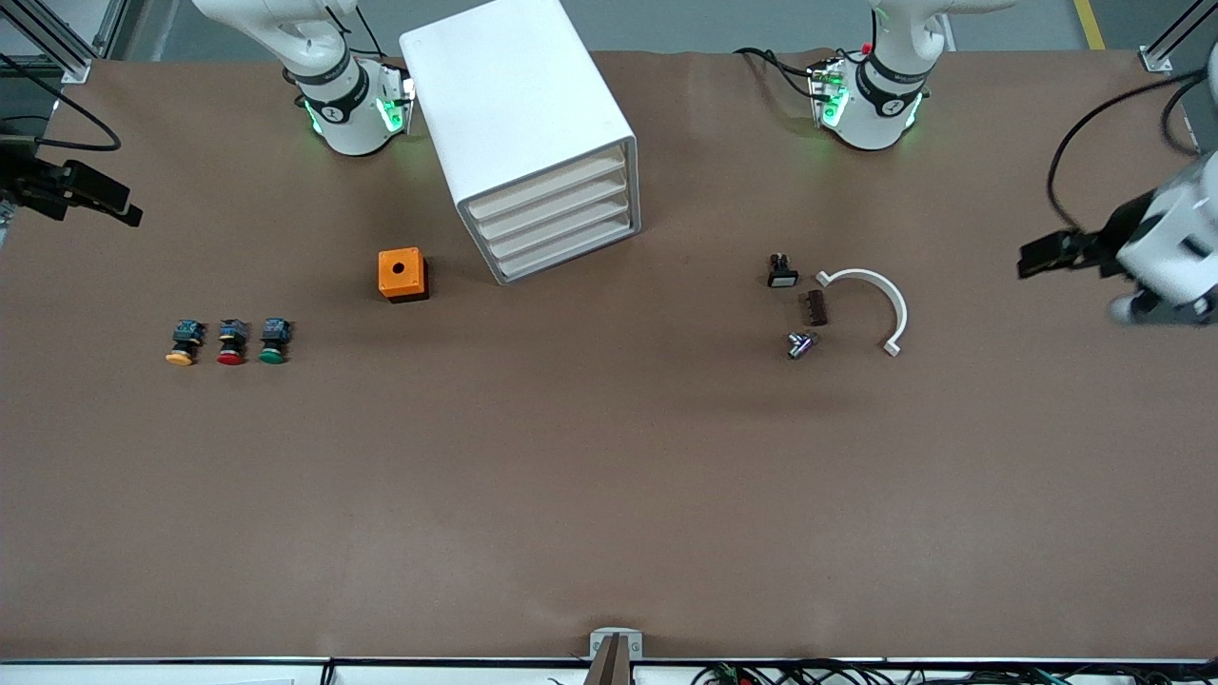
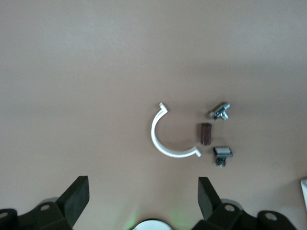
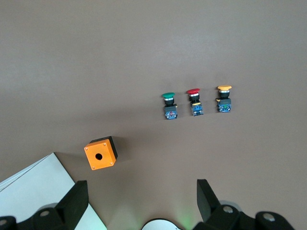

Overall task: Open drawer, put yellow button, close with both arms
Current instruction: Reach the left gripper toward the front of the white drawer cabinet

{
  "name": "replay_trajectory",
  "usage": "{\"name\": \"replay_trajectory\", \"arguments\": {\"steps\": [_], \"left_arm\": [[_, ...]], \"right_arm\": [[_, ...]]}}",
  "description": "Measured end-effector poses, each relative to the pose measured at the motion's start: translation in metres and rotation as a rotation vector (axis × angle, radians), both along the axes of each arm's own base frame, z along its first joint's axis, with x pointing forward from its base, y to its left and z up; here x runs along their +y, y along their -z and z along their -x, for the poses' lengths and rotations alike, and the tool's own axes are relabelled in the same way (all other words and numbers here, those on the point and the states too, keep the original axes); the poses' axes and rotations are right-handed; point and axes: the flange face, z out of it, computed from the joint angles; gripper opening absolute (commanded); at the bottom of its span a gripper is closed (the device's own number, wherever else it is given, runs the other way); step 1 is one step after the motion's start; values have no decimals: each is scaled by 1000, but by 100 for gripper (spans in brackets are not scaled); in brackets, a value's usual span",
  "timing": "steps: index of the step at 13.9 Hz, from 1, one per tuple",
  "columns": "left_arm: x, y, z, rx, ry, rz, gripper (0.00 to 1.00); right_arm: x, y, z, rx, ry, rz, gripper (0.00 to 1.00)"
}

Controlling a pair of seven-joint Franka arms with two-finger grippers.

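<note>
The white cabinet [image 1: 519, 114] stands between the arm bases, and a corner of it shows in the right wrist view [image 3: 38, 191]. Its four beige drawers are shut; the uppermost drawer [image 1: 547, 187] is closed. The yellow button [image 1: 181, 343] lies on its side toward the right arm's end of the table, beside a red button [image 1: 230, 342] and a green button [image 1: 273, 341]. It also shows in the right wrist view [image 3: 223, 98]. My right gripper [image 1: 128, 211] is open and empty, high over that end. My left gripper [image 1: 1026, 261] is open and empty, high over the left arm's end.
An orange box with a hole [image 1: 402, 274] sits beside the cabinet. Toward the left arm's end lie a white half-ring [image 1: 880, 295], a brown block [image 1: 815, 308], a black switch part [image 1: 782, 272] and a metal piece [image 1: 801, 344].
</note>
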Motion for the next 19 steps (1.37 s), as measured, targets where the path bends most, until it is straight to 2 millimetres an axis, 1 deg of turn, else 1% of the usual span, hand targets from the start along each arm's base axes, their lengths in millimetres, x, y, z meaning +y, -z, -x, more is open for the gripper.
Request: {"name": "replay_trajectory", "arguments": {"steps": [2, 3, 5, 6, 8, 10, 12, 15, 16, 19], "left_arm": [[-33, 60, -24, 34, -97, -32, 100], [-45, 86, -33, 47, -146, -49, 100], [-70, 125, -44, 69, -236, -85, 100], [-82, 138, -46, 77, -281, -103, 100], [-102, 151, -47, 86, -395, -141, 100], [-126, 156, -44, 125, -592, -129, 100], [-146, 167, -38, 250, -797, -101, 100], [-171, 188, -23, 478, -1001, -123, 100], [-183, 195, -18, 547, -1088, -150, 100], [-223, 218, -2, 777, -1326, -283, 100]], "right_arm": [[0, -1, 0, -3, -4, 0, 100], [-1, -1, 0, -4, -14, -1, 100], [-4, -1, 1, -6, -27, -2, 100], [-5, -1, 1, -6, -29, -3, 100], [-6, -1, 1, -7, -32, -4, 100], [-7, -1, 1, -12, -56, -5, 100], [-11, -2, 1, -15, -66, -6, 100], [-16, -2, 2, -15, -61, -7, 100], [-20, -3, 2, -18, -54, -6, 100], [-42, -11, 5, -36, -15, -2, 100]]}}
